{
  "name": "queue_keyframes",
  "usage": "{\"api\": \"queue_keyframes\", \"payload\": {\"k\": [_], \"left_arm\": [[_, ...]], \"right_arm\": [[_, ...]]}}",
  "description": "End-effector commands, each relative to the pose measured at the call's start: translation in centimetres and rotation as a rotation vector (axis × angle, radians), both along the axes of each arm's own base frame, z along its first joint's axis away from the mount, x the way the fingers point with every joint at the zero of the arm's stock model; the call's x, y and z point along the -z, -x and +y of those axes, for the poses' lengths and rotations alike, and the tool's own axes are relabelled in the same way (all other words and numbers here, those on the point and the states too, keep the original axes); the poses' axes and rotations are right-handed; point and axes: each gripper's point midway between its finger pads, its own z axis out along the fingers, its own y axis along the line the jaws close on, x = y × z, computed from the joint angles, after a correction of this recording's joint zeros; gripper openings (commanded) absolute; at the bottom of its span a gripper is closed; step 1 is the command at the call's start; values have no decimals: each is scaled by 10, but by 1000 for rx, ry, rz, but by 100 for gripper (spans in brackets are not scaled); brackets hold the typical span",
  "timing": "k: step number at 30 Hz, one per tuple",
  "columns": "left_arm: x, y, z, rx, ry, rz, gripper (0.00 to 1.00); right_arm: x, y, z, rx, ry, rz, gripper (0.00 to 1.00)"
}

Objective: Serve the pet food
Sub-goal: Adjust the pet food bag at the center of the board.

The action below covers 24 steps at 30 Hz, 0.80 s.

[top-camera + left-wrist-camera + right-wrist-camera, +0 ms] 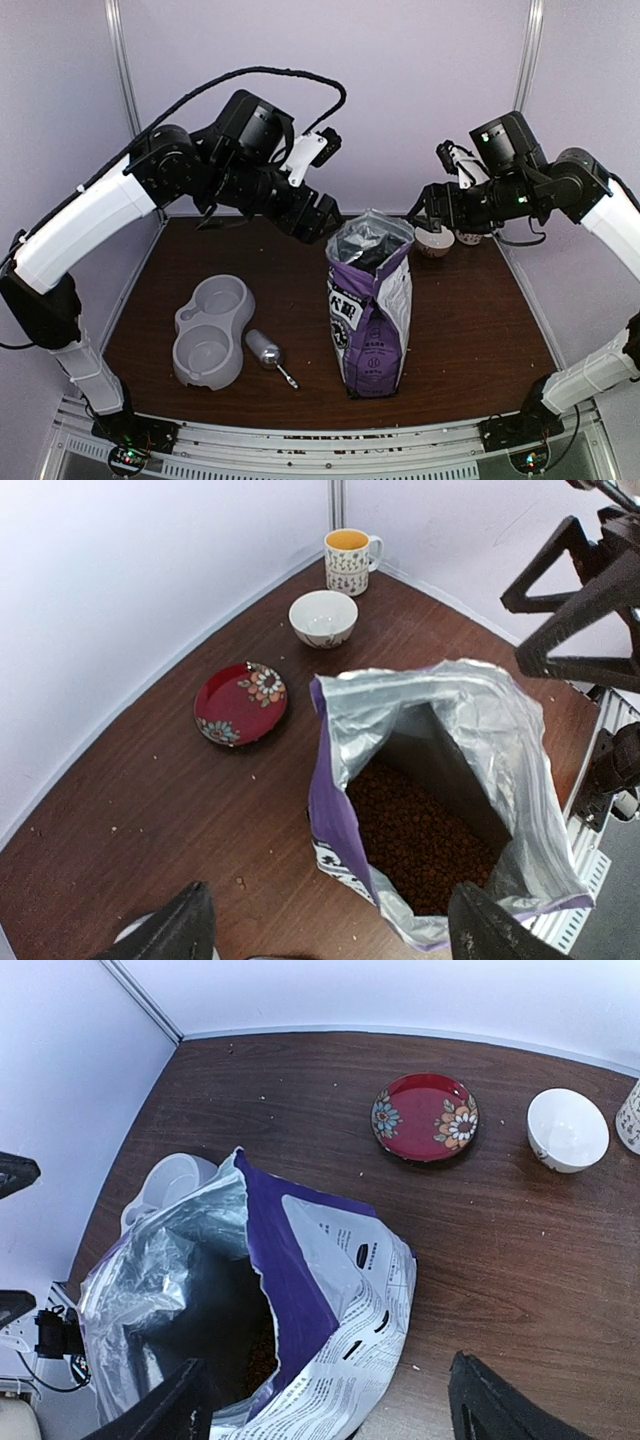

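Observation:
The pet food (425, 830) is brown kibble inside an open purple bag (370, 310) standing upright at the table's middle. A little kibble also shows through the bag mouth in the right wrist view (262, 1345). My left gripper (318, 215) hovers open and empty above and left of the bag top; in the left wrist view (335, 940) its jaws stand wide apart over the bag mouth. My right gripper (428, 207) hovers open and empty above and right of the bag; in the right wrist view (335, 1415) its jaws also stand wide apart. A grey double pet bowl (212, 330) sits front left, with a metal scoop (268, 352) lying beside it.
A red flowered plate (240, 702), a white bowl (323, 617) and a patterned mug (350, 560) stand at the back of the table. The plate (424, 1117) and bowl (567, 1129) also show in the right wrist view. Loose crumbs dot the wood. White walls enclose the table.

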Motion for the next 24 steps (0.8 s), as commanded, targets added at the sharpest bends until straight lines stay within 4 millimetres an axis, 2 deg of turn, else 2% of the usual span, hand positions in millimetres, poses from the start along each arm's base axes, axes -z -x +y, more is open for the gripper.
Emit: {"api": "queue_keyframes", "payload": {"k": [1, 8, 13, 19, 21, 22, 24], "left_arm": [[-10, -15, -12, 91, -8, -58, 84], [2, -23, -34, 182, -26, -49, 79], [20, -41, -42, 179, -61, -44, 69], [34, -56, -40, 134, -111, -52, 45], [36, -57, -37, 117, -122, -53, 31], [37, -58, -35, 109, -128, -53, 26], [40, -59, -32, 97, -138, -51, 17]], "right_arm": [[5, 7, -4, 73, -60, 28, 83], [15, 18, 24, 70, -155, 89, 83], [25, 24, 44, 41, -154, 131, 80], [38, 35, 57, 2, -125, 171, 61], [38, 37, 56, 4, -116, 171, 52], [38, 37, 54, 9, -112, 168, 43], [37, 36, 49, 21, -97, 155, 32]]}}
